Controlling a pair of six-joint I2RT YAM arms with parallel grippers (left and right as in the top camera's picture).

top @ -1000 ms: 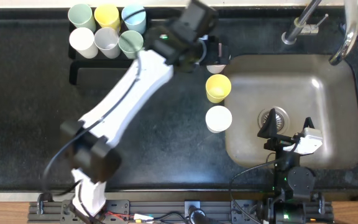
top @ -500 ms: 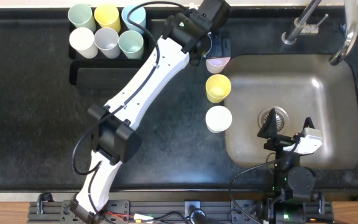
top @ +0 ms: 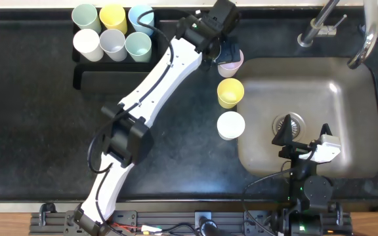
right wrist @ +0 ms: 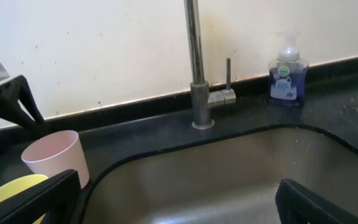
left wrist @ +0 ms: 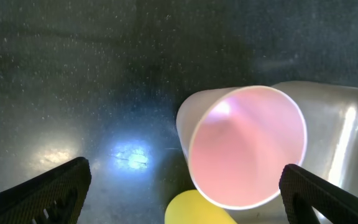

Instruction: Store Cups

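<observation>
Slanting up from its base at the bottom left, the left arm stretches across the black counter. The left gripper (left wrist: 185, 177) hangs just above the pink cup (left wrist: 247, 155), fingers spread wide and holding nothing. The right arm sits folded over the sink (top: 346, 131), and the right gripper (right wrist: 179, 208) is likewise released. At far left a tray (top: 110, 72) carries six cups (top: 113, 40) in two rows. The pink cup stands upright and empty by the sink's corner, with a yellow cup (top: 230, 92) and a white cup (top: 230, 124) in line beside it.
</observation>
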